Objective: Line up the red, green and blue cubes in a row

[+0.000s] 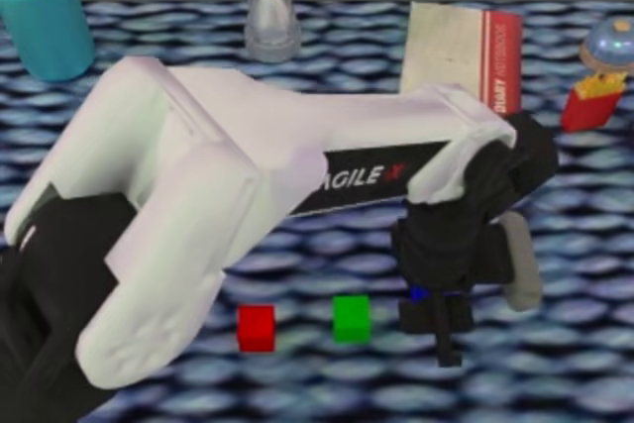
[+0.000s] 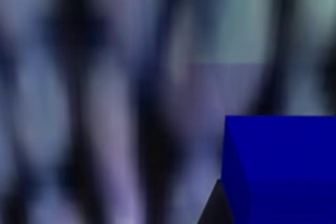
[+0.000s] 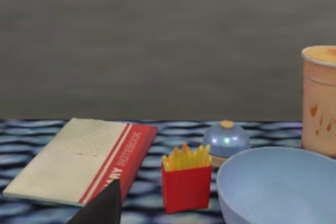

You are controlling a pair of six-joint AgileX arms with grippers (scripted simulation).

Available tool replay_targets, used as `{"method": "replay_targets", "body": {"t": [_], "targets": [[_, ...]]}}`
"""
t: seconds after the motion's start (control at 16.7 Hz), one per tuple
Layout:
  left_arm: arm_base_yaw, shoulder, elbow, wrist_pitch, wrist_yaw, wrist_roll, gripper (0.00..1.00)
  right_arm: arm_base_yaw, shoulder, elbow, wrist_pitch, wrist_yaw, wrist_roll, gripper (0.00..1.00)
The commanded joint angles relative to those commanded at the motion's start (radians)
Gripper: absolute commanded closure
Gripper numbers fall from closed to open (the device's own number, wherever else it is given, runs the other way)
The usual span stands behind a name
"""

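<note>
Left claw (image 1: pixel 436 319) low over the worktop (image 1: pixel 555 344), apparently pinching the blue cube (image 1: pixel 419 294); green cube (image 1: pixel 351 318) just beside it, red cube (image 1: pixel 256 328) farther along. "AGILE X" on the arm; "DIARY NOTEBOOK" on the notebook (image 1: pixel 462 54).

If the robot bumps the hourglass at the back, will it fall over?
Probably, yes. The hourglass stands tall on a narrow base, so a push near its top would likely tip it. It looks like clear glass, so it may be fragile and slippery to grip. Lying on its side, its round bulbs might let it roll.
</note>
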Motion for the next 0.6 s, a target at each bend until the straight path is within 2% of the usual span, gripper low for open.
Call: {"method": "replay_targets", "body": {"t": [0.24, 0.6], "targets": [[0.000, 0.001, -0.001, 0.002, 0.000, 0.000, 1.00, 0.000, 0.000, 0.000, 0.000, 0.000, 0.000, 0.00], [0.000, 0.001, -0.001, 0.002, 0.000, 0.000, 0.55, 0.000, 0.000, 0.000, 0.000, 0.000, 0.000, 0.00]]}}
